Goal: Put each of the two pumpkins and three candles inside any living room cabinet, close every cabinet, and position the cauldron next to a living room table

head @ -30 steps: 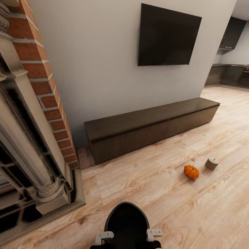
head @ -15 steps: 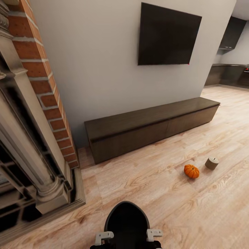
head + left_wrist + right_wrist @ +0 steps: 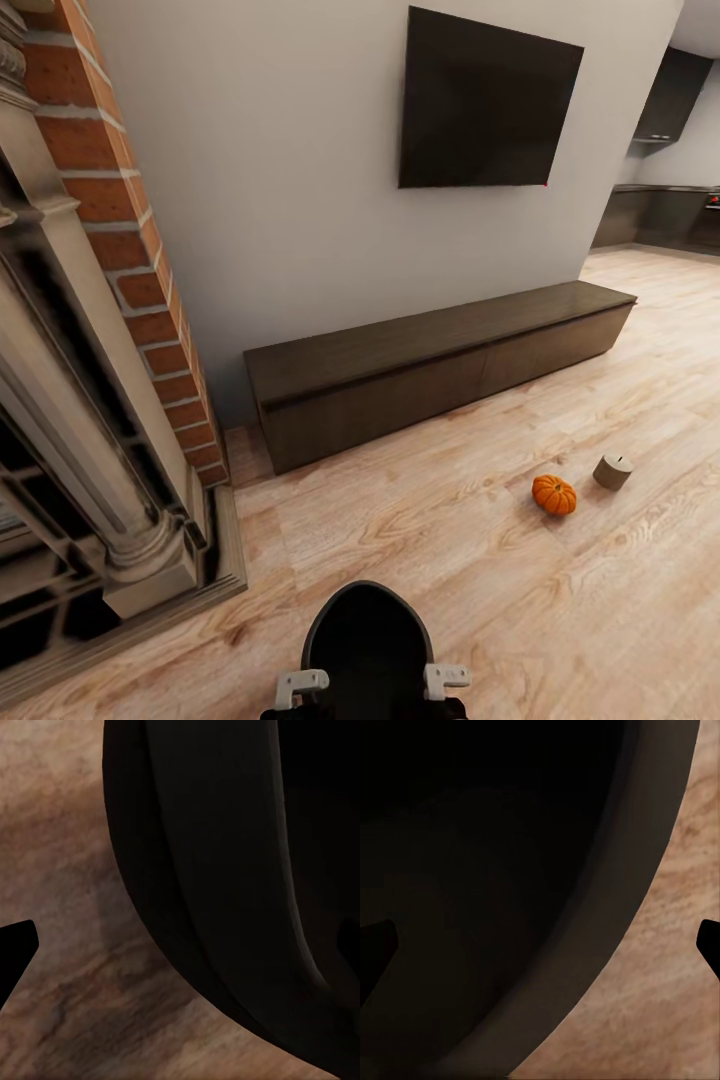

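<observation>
We hold the black cauldron (image 3: 367,650) low before us, our finger spread impossible to judge, while a pumpkin (image 3: 554,494) and candle (image 3: 612,471) wait on the floor near the closed cabinet (image 3: 420,378); next, likely find a table.

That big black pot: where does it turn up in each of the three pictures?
Head view: the cauldron sits at bottom centre, between both arms.
Left wrist view: its dark outer wall looms close.
Right wrist view: its rim and inside.
Shared landmark: the wooden floor.
</observation>
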Controlling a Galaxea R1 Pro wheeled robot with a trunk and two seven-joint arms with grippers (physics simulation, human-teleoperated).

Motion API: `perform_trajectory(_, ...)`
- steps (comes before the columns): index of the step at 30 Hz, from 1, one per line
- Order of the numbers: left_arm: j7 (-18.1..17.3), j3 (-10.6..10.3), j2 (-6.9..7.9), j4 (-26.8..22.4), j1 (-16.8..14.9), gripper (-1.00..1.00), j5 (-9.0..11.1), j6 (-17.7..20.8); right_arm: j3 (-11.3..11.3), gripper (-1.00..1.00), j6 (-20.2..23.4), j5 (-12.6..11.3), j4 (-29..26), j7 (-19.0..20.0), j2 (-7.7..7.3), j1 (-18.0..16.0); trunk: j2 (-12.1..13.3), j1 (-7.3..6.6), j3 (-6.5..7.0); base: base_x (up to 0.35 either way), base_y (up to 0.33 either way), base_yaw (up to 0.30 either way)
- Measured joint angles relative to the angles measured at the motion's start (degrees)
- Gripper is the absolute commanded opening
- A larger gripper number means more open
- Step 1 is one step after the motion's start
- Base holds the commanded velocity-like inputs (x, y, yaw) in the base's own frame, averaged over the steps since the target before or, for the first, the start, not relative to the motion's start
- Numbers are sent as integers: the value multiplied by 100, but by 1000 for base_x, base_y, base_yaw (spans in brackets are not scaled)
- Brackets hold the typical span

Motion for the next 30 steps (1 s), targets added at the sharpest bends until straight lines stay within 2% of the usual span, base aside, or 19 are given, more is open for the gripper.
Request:
perform_trajectory(5,-9,-4,-1,-4,-1,100,17,0,0,100,-34,-2,24,3,0,-1,-199,109,-89,0,0,0)
perform_trajectory(22,-6,3,-1,-1,-2,100,9,0,0,100,-44,-1,32,2,0,0,-201,110,-89,0,0,0)
perform_trajectory(23,-6,3,-1,1,-2,100,9,0,0,-100,-44,-1,32,2,0,-1,-201,110,-89,0,0,0)
perform_trajectory(30,-1,-1,0,8,0,100,2,0,-20,-100,-46,29,28,-17,0,-4,-201,109,-89,0,0,0)
